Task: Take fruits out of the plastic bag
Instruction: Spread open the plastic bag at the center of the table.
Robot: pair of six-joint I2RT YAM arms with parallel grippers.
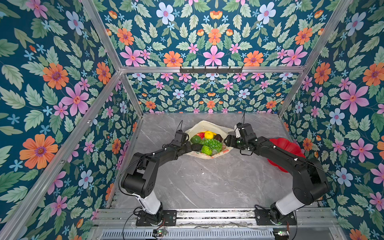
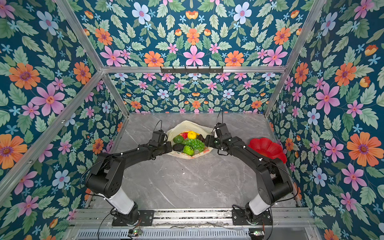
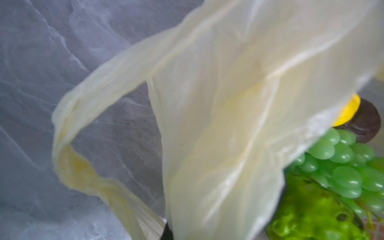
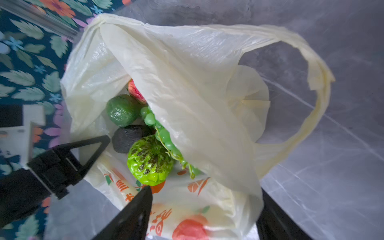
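Observation:
The pale yellow plastic bag [image 1: 207, 124] [image 2: 187, 125] lies open in the middle of the table. Inside it the fruits are piled together: a lemon [image 1: 208, 135], a grape bunch [image 1: 212, 143] [image 4: 166, 135], a bumpy green fruit [image 1: 206, 150] [image 4: 149, 160], a dark avocado [image 4: 128, 138], a lime [image 4: 122, 110] and a strawberry [image 4: 135, 91]. My left gripper [image 1: 189, 146] [image 3: 168, 232] is shut on the bag's left rim beside one loop handle [image 3: 68, 128]. At the bag's right edge my right gripper [image 1: 226, 141] [image 4: 205, 191] stands open, with loose printed film between its spread fingers.
A red flower-shaped dish [image 1: 286, 147] [image 2: 268, 148] sits at the right of the grey marble table [image 1: 207, 182], partly under my right arm. Floral walls close in the back and both sides.

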